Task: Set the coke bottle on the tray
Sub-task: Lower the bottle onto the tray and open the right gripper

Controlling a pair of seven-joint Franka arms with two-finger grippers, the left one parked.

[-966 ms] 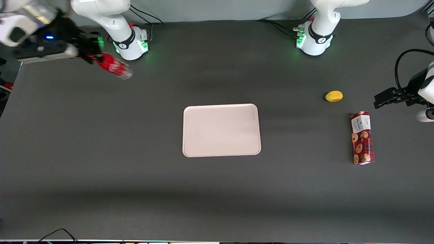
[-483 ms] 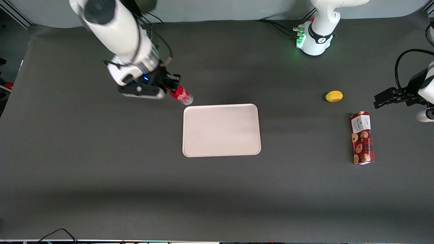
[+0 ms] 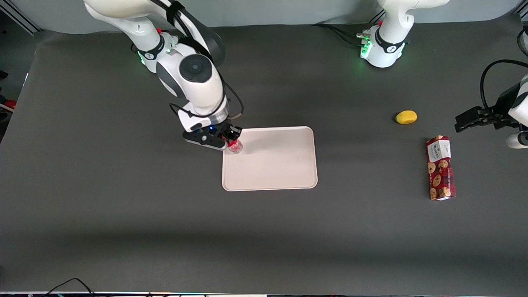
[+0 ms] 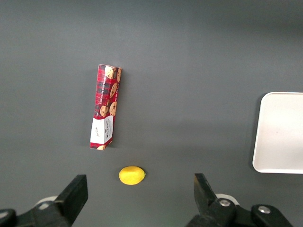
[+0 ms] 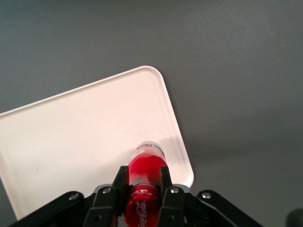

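Note:
My right gripper [image 3: 232, 140] [image 5: 143, 178] is shut on the coke bottle [image 3: 235, 145] [image 5: 145, 178], a slim red bottle with white script and a clear silvery base. The bottle hangs base down over the tray [image 3: 276, 165] [image 5: 71, 137], a pale pinkish-white flat tray with a low rim. It is above the tray corner closest to the working arm's base, just inside the rim. Whether the base touches the tray surface I cannot tell. The black fingers [image 5: 123, 182] press on both sides of the bottle's upper body.
Toward the parked arm's end of the table lie a yellow lemon [image 3: 406, 117] [image 4: 131, 175] and a red cookie box [image 3: 440, 168] [image 4: 105, 106], the box nearer the front camera than the lemon. Cables run along the table's front edge [image 3: 70, 284].
The right arm has swung from the working arm's end of the table to the tray, carrying the bottle and turning it from slanted to base down over the tray corner.

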